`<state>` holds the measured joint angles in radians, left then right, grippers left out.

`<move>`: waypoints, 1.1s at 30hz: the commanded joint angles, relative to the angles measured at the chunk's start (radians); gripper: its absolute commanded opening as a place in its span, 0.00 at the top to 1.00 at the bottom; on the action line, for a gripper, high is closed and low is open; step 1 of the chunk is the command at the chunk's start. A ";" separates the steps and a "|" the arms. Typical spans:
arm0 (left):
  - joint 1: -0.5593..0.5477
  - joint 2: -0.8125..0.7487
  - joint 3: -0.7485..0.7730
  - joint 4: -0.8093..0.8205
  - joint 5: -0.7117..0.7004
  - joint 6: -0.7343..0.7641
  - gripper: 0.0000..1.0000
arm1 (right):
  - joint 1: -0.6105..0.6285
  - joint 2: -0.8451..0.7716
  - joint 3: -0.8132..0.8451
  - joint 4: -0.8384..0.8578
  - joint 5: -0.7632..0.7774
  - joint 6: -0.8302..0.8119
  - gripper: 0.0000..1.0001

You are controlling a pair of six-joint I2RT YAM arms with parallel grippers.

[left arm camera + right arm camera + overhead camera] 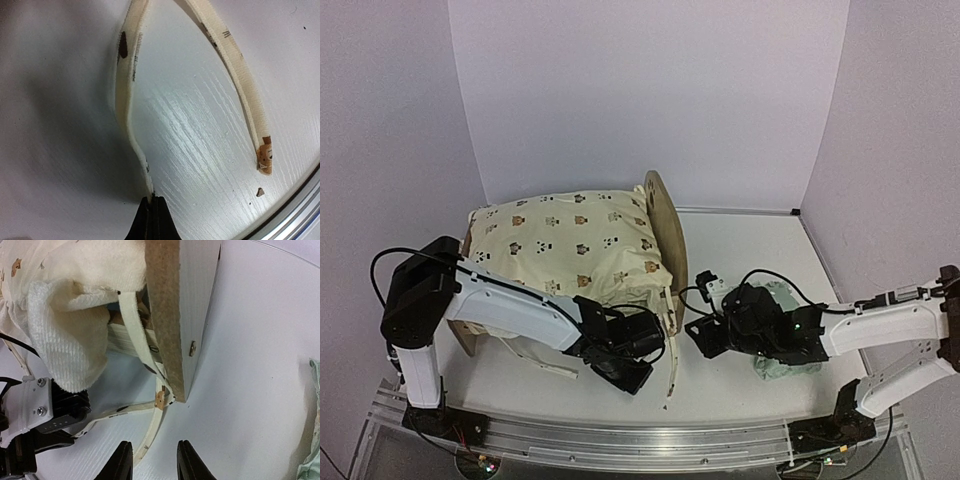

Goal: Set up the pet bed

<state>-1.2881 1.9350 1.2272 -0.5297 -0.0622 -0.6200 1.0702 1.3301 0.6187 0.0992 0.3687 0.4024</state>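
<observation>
The pet bed (666,222) is a light-wood frame with its arched headboard on the right. The cream bear-print cushion (565,240) lies on it. My left gripper (623,368) is at the bed's near right corner. In the left wrist view it (152,199) is shut on one cream cushion tie (126,95), just above the table. A second tie (246,90) hangs loose beside it. My right gripper (153,444) is open and empty, facing the headboard's lower corner (172,340). A loose tie (150,437) lies by its left finger.
The mint green pillow (777,366) lies under my right arm and shows at the right wrist view's edge (312,440). The table's metal front rail (640,440) is close in front of both grippers. White walls enclose the back and sides.
</observation>
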 commanded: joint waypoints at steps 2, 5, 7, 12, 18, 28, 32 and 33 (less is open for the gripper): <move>0.012 -0.070 -0.014 0.042 0.019 0.020 1.00 | 0.002 0.088 0.071 0.107 0.005 -0.029 0.67; 0.013 -0.068 -0.021 0.049 0.023 0.018 1.00 | 0.001 0.143 0.101 0.136 -0.007 -0.052 0.66; 0.013 -0.070 -0.027 0.054 0.026 0.013 1.00 | 0.001 0.173 0.118 0.162 -0.015 -0.065 0.66; 0.013 -0.087 -0.055 0.070 0.029 0.005 1.00 | 0.001 0.226 0.168 0.178 -0.001 -0.115 0.64; 0.013 -0.116 -0.090 0.081 0.018 -0.002 1.00 | 0.001 0.272 0.218 0.168 0.088 -0.216 0.57; 0.013 -0.144 -0.117 0.098 0.010 -0.008 1.00 | 0.041 0.337 0.241 0.129 0.250 -0.280 0.57; 0.013 -0.145 -0.116 0.101 0.011 -0.007 1.00 | 0.049 0.343 0.228 0.123 0.297 -0.278 0.58; 0.013 -0.145 -0.116 0.102 0.012 -0.007 1.00 | 0.049 0.347 0.227 0.123 0.302 -0.276 0.58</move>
<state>-1.2789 1.8332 1.1168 -0.4580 -0.0383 -0.6258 1.1127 1.6611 0.8307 0.2188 0.5842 0.1382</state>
